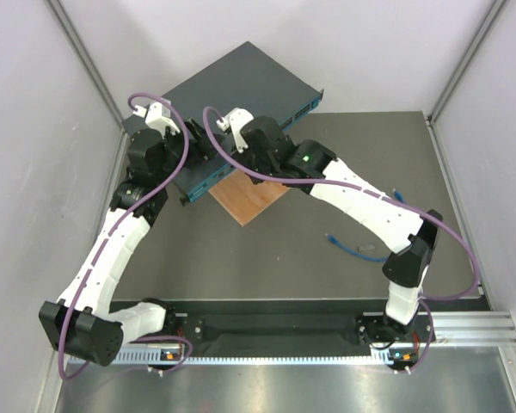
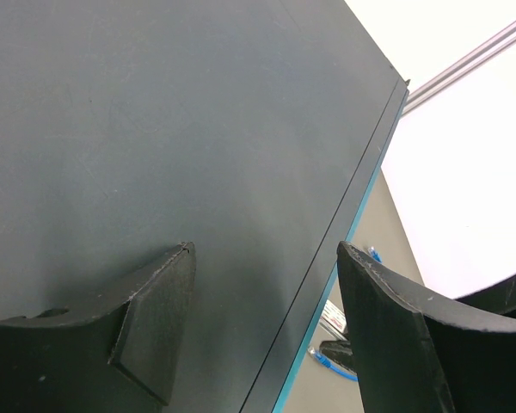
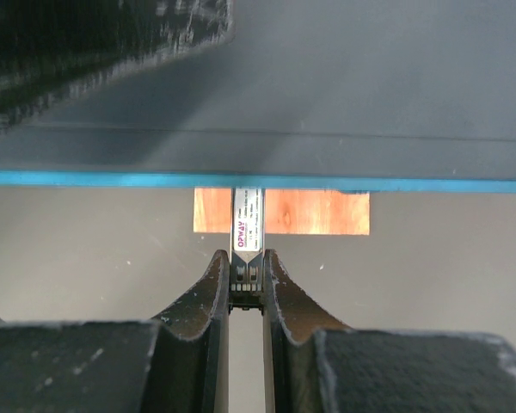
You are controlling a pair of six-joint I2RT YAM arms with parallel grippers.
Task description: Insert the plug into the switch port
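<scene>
The switch (image 1: 232, 95) is a flat dark teal box with a bright blue front edge (image 3: 370, 182), lying at the back left. My right gripper (image 3: 247, 258) is shut on a small grey metal module with a white label (image 3: 247, 222). The module's far end meets the blue front edge. My left gripper (image 2: 265, 249) is open at the switch's left front corner, one finger (image 2: 150, 318) over the dark top (image 2: 155, 129), the other past the front edge. The plug (image 1: 331, 237) is the module in my right gripper; a thin blue cable (image 1: 354, 248) lies loose on the table.
An orange-brown wooden square (image 1: 249, 200) lies on the grey table partly under the switch's front edge, also seen as the wooden square (image 3: 318, 212) behind the module. Thick purple cables loop over both arms. White walls with metal rails close in both sides.
</scene>
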